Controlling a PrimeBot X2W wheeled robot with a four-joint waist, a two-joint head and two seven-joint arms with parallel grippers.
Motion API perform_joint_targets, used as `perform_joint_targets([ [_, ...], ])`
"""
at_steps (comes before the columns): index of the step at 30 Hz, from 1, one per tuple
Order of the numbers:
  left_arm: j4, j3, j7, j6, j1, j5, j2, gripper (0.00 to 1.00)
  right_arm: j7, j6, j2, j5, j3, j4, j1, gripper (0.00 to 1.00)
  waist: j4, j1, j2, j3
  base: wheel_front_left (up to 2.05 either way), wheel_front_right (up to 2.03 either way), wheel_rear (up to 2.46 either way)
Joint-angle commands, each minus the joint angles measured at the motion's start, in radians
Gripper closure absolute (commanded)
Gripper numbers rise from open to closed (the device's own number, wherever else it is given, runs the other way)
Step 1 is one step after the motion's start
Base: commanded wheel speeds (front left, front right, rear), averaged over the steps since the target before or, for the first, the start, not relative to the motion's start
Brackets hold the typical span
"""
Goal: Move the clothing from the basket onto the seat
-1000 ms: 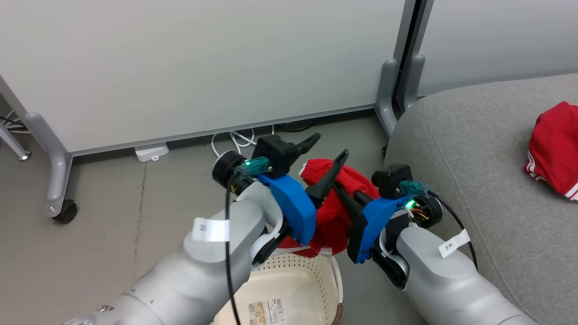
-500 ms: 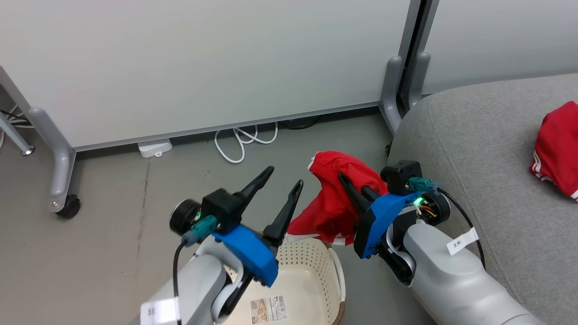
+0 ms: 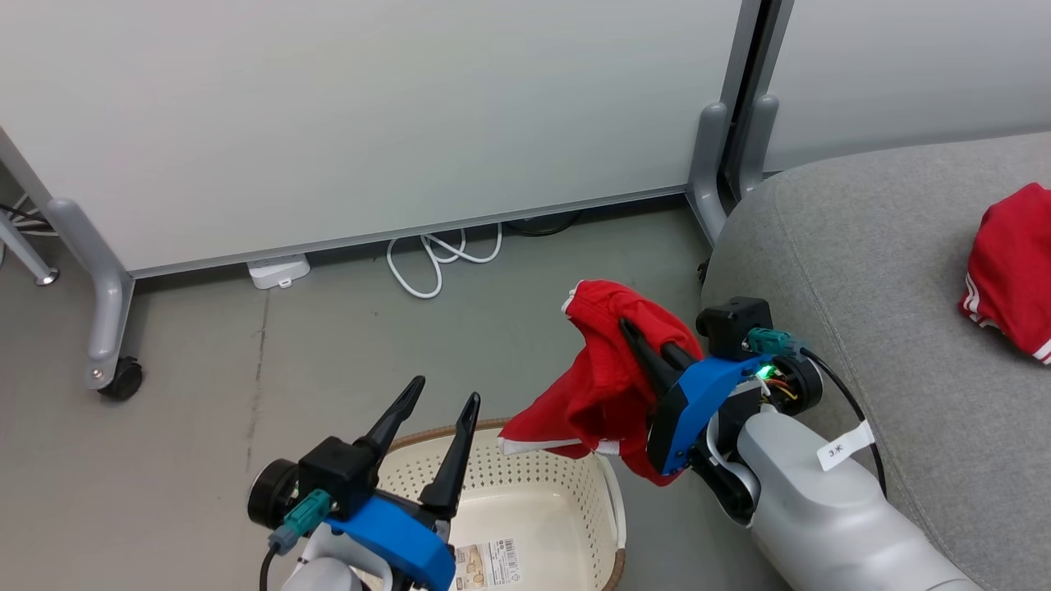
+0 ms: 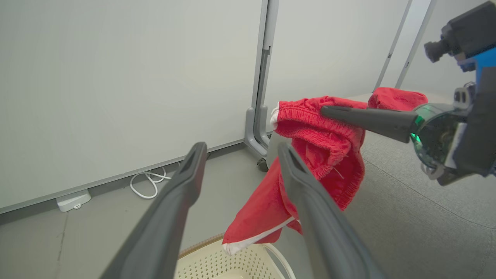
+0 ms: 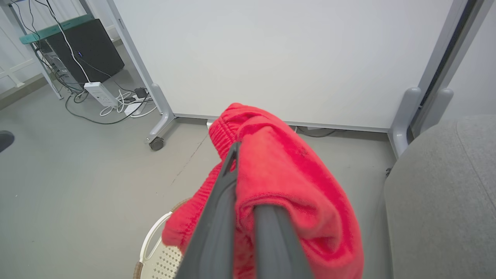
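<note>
Light: bright, even, diffuse.
Focus: left fingers (image 4: 166, 217) and right fingers (image 5: 217, 232) soften toward their bases.
Shadows: faint, soft — on the floor (image 3: 205, 369) beyond them.
Edges: wrist views bow outward.

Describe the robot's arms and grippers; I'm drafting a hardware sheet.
Both arms are pale grey rounded shells. The left gripper and right gripper each have two long dark fingers, a blue bracket, a black block and a teal connector with a black cable. The right arm bears a white tag and a green light.
</note>
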Motion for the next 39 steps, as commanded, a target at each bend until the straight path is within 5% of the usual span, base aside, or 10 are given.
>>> perform_joint_targets([
  [1,-0.006,0.014,-0.005,-0.006,0.018,0.012,-0.004,0.0,-0.004,0.0,-0.005,-0.004,-0.004,-0.005,0.016,1.0,0.0,0.0,-0.0001,0.0,0.0,0.0,0.0],
  [19,-0.019,0.075,-0.005,-0.019,0.05,0.076,-0.04,0.0,-0.004,0.0,-0.009,-0.023,-0.035,-0.03,0.009,1.0,-0.049,0.0,-0.0001,0.018,0.0,0.0,0.0],
  [39,-0.029,0.063,-0.005,-0.019,0.017,0.075,-0.023,0.0,-0.004,0.0,-0.012,-0.059,-0.098,-0.067,0.03,1.0,-0.351,0.0,-0.0001,0.058,0.0,0.0,0.0],
])
